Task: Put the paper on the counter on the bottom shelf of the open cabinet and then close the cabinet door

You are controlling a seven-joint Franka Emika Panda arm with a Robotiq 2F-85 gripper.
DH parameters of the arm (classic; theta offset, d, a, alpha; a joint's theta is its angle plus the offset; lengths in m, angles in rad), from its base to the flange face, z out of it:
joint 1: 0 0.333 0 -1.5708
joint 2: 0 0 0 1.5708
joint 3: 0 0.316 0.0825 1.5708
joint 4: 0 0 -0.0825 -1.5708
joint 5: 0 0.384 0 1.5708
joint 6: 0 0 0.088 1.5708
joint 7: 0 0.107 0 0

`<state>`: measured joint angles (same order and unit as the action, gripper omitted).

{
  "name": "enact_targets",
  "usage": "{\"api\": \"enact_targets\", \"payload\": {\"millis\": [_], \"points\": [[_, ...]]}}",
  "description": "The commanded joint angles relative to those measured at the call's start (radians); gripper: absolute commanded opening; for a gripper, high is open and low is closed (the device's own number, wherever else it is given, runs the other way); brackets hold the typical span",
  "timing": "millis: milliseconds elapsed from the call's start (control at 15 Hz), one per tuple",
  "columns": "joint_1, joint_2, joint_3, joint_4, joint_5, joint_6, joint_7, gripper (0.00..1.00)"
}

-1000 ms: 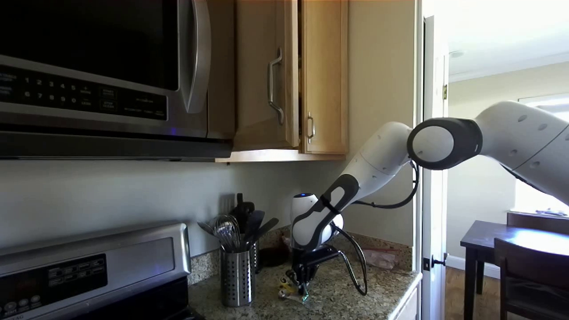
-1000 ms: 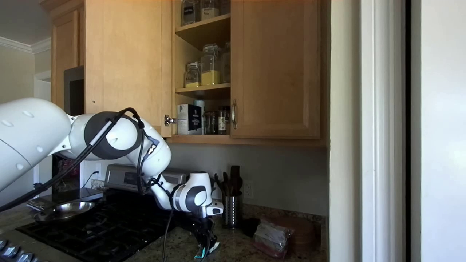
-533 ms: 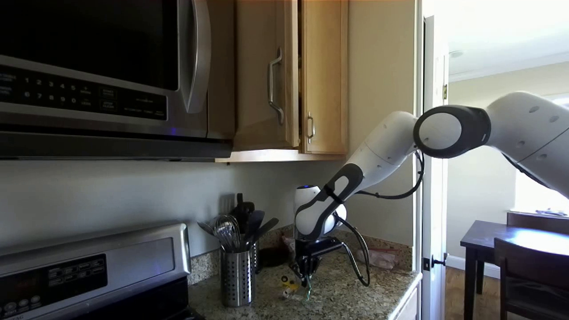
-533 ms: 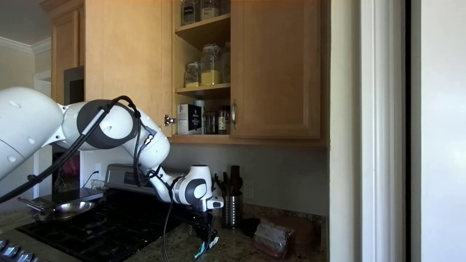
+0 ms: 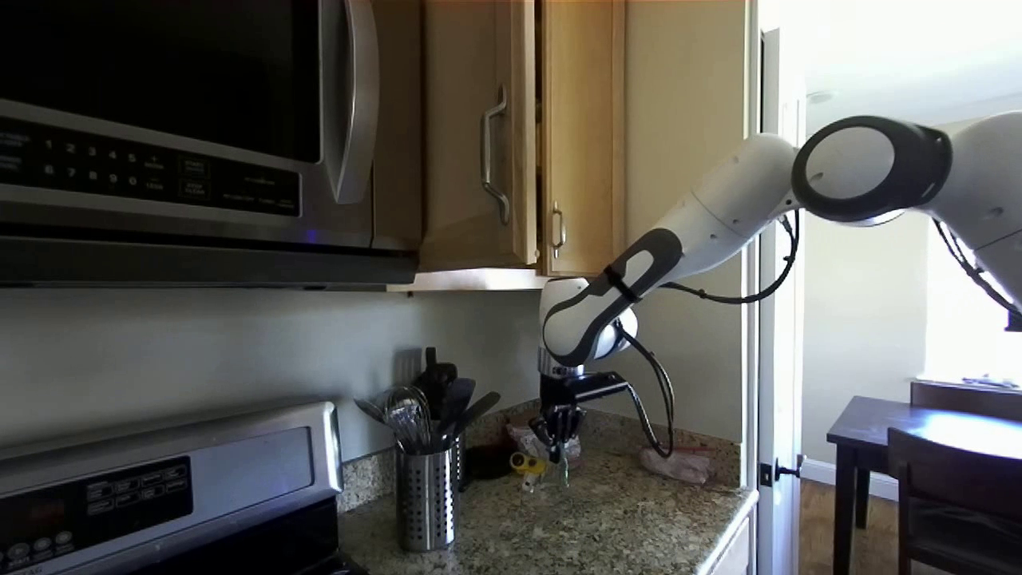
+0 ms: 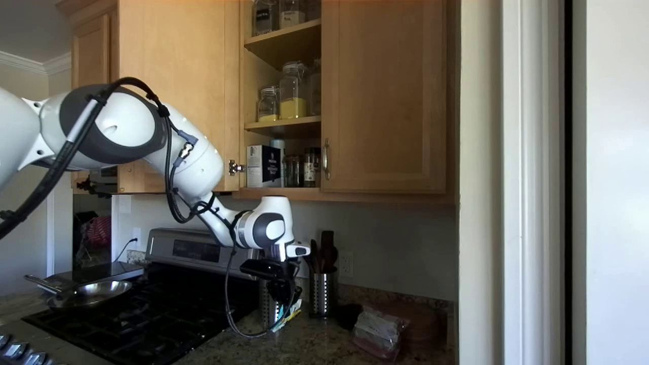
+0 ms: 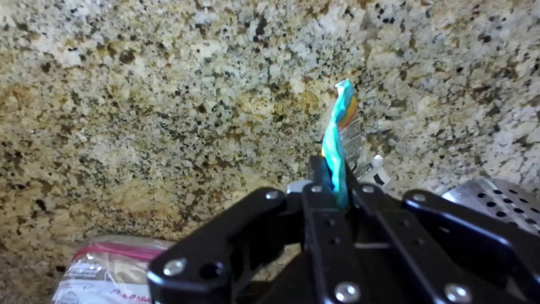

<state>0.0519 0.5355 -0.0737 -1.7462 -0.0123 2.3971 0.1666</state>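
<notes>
Prob. at carry step: my gripper [image 7: 332,174] pinches the paper [image 7: 332,141] above the counter [image 7: 168,105], so next = up to btm shelf [image 6: 281,192].

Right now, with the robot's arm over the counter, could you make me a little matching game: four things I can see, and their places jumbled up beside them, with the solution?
Things:
1. paper
2. box
3. whisk
4. microwave

Places:
A. on the bottom shelf
B. above the stove
C. held in the tool
D. in a metal cup

Right pairs: 1-C, 2-A, 3-D, 4-B.
</notes>
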Motion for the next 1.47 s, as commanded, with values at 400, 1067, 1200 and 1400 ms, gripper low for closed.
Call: {"api": "enact_targets", "payload": {"millis": [400, 1067, 1200, 1400], "points": [[-0.016, -0.301, 0.034, -0.119, -0.015, -0.15, -0.114, 0.07], [-0.011, -0.493, 0.04, -0.047, -0.082, -0.287, -0.051, 0.06], [-0.013, -0.507, 0.042, -0.012, -0.097, -0.307, -0.033, 0.07], [-0.015, -0.508, 0.045, 0.053, -0.116, -0.331, -0.015, 0.06]]}}
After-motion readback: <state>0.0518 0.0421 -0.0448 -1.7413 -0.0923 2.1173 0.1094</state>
